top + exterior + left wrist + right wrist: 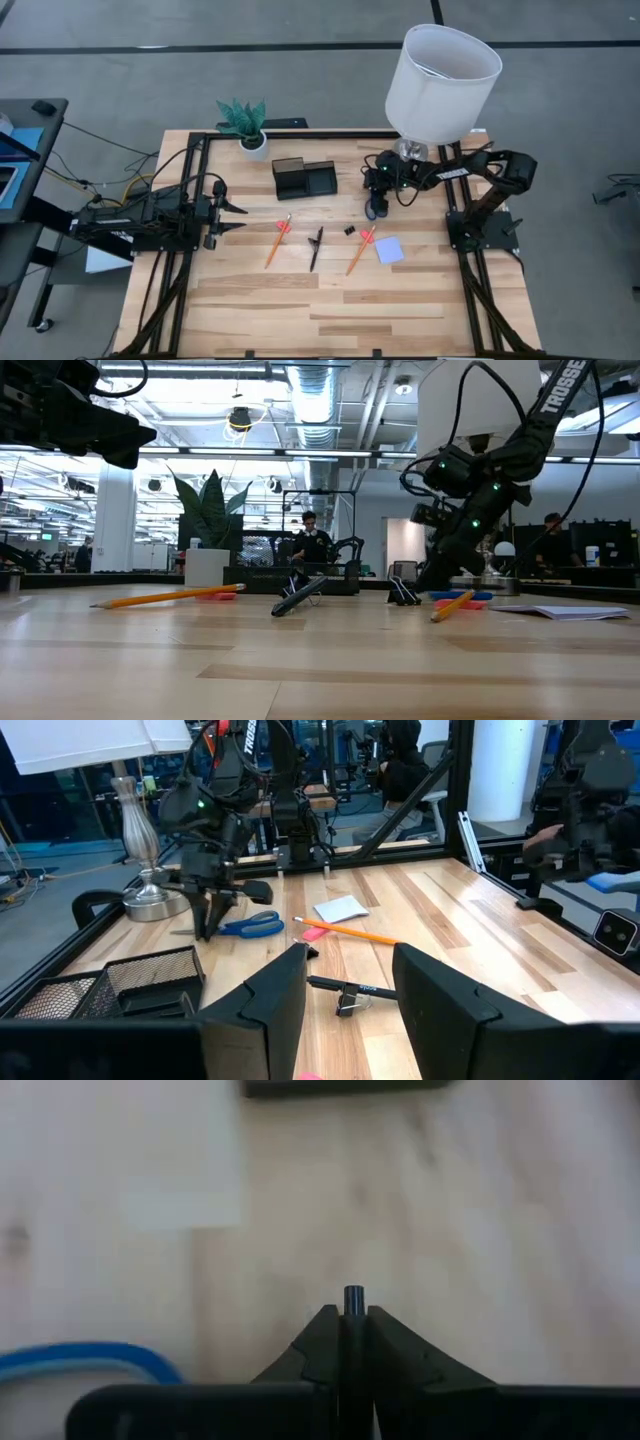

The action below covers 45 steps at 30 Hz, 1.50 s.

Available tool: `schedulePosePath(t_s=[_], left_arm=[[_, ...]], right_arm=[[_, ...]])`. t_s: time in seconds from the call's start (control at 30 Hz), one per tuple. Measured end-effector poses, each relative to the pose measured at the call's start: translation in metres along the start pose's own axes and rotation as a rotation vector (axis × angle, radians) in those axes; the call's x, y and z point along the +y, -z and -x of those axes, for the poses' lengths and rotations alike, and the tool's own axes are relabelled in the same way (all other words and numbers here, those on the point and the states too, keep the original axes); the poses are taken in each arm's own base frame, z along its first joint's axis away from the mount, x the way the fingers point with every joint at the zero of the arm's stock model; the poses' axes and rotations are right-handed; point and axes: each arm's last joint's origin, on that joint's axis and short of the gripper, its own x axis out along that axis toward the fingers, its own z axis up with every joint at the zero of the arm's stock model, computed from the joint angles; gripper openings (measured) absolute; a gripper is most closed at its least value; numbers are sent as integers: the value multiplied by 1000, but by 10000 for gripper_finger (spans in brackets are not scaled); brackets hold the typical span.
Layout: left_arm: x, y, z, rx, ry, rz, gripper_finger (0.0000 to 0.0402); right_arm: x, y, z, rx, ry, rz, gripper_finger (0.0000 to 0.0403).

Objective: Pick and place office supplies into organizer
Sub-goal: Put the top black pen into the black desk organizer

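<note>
Light wooden tabletop (pixel 330 310). On it: black organizer (pixel 304 179), potted plant (pixel 246 125), lamp (pixel 440 85). Also two pencils (pixel 277 241), pen (pixel 316 247), clip (pixel 350 231), note pad (pixel 389 250), scissors (pixel 247 926).

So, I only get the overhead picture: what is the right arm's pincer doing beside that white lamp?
Observer: Its wrist camera shows the right pincer shut on a thin dark rod beside the blue-handled metal scissors.
Operator: Are they up in the air?
Observer: From the left wrist camera, the blue handles seem to rest on the pale wooden table.
Operator: And the other pincer?
Observer: The left pincer stands open, with nothing between its fingers.
</note>
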Motion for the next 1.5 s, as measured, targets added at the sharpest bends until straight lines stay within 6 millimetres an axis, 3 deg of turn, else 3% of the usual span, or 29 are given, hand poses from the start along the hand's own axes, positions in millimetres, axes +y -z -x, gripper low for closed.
schedulePosePath(t_s=[0.2,0.63,0.87,1.03,1.23,1.5], left_arm=[[0,0,0,0,0,0,144],[0,0,0,0,0,0,144],[0,1,0,7,-7,1,144],[0,5,0,51,-5,4,144],[-1,11,1,119,0,20,144],[-1,11,1,112,19,41,144]], right_arm=[[-10,-25,11,-46,58,24,27],[-16,-119,37,-322,112,136,27],[-19,-165,62,-653,76,141,27],[-22,-182,74,-869,80,135,27],[-25,-189,49,-1115,17,99,27],[-28,-199,1,-1241,-55,69,27]])
